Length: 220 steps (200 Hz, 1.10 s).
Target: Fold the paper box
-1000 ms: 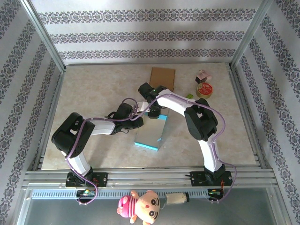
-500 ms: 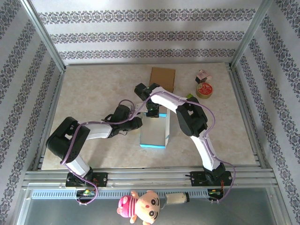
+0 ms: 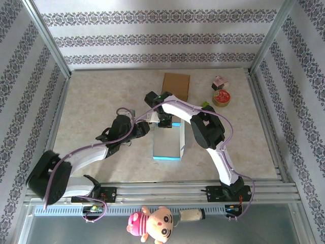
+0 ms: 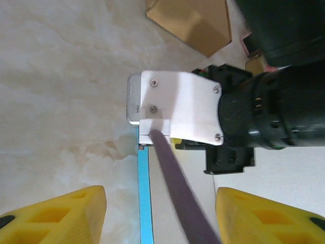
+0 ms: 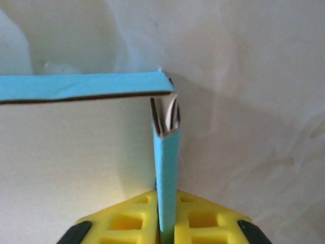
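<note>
Mid-table, a little right of centre: paper box (image 3: 167,142) lies lengthwise, near to far. At its far corner the right gripper (image 5: 166,203) pinches the upright blue far wall (image 5: 166,162) near where it meets the left side wall (image 5: 81,87). Just left of that end, the left gripper (image 4: 160,213) is spread, holding nothing. My read: partway. Far corner is forming; near end looks folded up, closing not yet done.

No legible text, label or number on anything.

Marbled beige tabletop (image 3: 101,91), striped floral walls (image 3: 152,35), metal frame (image 3: 47,38), perhaps daylit
</note>
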Motion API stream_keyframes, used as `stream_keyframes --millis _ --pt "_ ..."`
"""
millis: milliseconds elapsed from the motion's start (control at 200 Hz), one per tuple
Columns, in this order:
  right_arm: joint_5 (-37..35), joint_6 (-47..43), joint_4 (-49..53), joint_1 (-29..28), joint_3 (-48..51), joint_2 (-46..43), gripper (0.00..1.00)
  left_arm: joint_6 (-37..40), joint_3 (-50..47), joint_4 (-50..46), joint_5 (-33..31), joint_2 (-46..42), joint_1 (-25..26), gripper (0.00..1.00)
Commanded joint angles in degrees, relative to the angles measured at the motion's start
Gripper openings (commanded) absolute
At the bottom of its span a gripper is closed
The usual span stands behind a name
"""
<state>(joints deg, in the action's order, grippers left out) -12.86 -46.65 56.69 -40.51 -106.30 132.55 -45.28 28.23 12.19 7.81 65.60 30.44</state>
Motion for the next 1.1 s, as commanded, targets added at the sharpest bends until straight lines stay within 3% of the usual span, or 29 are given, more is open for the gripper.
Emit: stream_keyframes --millis 0,150,210,420,520,615,959,1094 --pt "-3.48 -2.86 -1.58 -0.71 3.93 4.23 0.12 -0.14 -2.43 -6.55 -5.23 -6.99 0.86 0.59" --pt "-3.31 -4.14 -3.11 -0.62 5.75 0.90 0.13 0.66 -3.91 -10.24 -7.61 -14.24 0.88 0.60" --pt "-2.56 -3.87 -3.63 -0.40 5.75 -0.49 0.00 1.18 -3.73 -11.30 -7.92 -15.33 0.85 0.60" --pt "-0.45 -3.89 -3.83 0.07 5.30 -0.83 0.00 3.55 -2.75 -12.04 -8.68 -15.13 0.85 0.60" --pt "0.33 -3.55 -2.59 -0.26 4.68 -0.54 0.17 4.12 -2.50 -12.13 -8.78 -15.15 0.85 0.60" --pt "1.82 -3.11 -2.83 -0.29 4.90 -2.67 0.24 4.50 -2.58 -12.18 -9.13 -15.11 0.85 0.60" --pt "3.97 -2.39 0.09 0.40 3.42 -7.97 0.34 5.02 -2.74 -11.37 -9.84 -14.43 0.85 0.60" --pt "5.55 -2.56 3.14 1.10 2.45 -7.51 0.32 5.11 -2.57 -11.03 -9.76 -14.01 0.90 0.60"
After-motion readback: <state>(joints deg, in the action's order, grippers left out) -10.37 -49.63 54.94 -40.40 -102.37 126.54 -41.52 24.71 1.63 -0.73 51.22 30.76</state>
